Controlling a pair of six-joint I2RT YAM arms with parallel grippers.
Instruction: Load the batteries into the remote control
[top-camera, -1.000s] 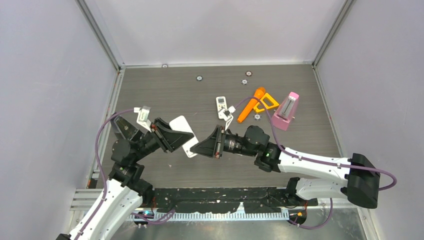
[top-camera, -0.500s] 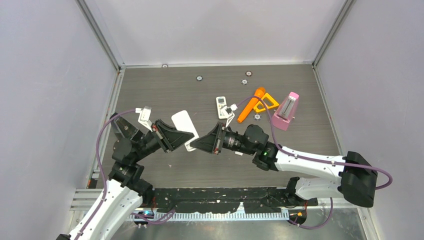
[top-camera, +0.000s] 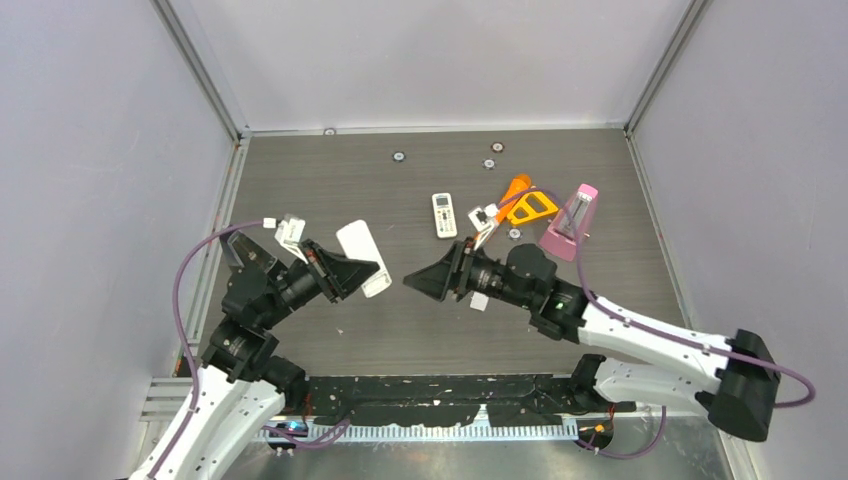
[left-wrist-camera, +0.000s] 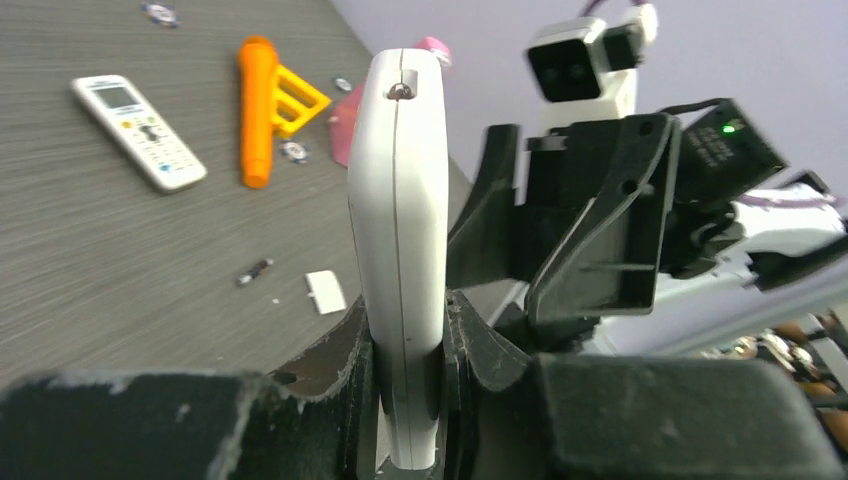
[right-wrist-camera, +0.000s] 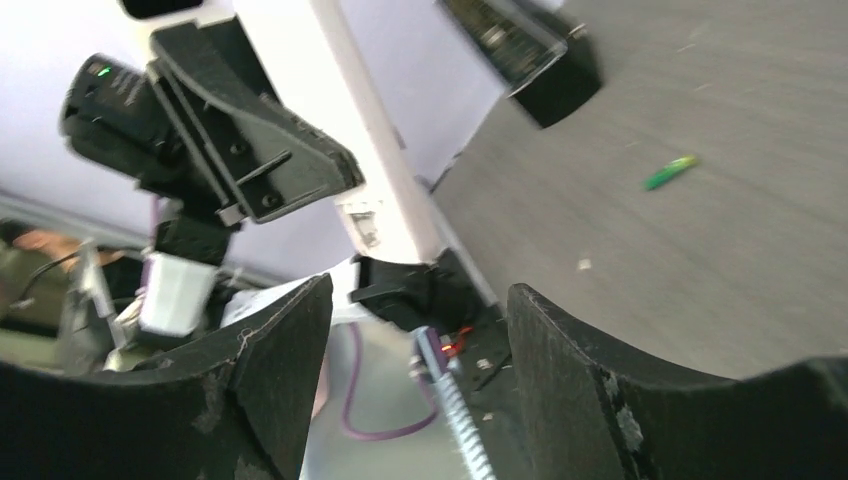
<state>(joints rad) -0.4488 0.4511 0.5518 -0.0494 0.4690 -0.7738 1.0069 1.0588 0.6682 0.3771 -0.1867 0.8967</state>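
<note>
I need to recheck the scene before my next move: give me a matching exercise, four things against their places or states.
Things:
1. plain white remote
2. right gripper
3. green battery
4. pink wedge

States:
A. lying alone on the table
B. clamped in the left gripper
C. near the orange tool
D. jaws open, empty

Pairs: 1-B, 2-D, 3-A, 4-C

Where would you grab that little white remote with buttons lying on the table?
Pinch the little white remote across its two long edges, near the middle, coming straight down from above. It lies flat, buttons up, long and narrow, with bare table along both sides.
</note>
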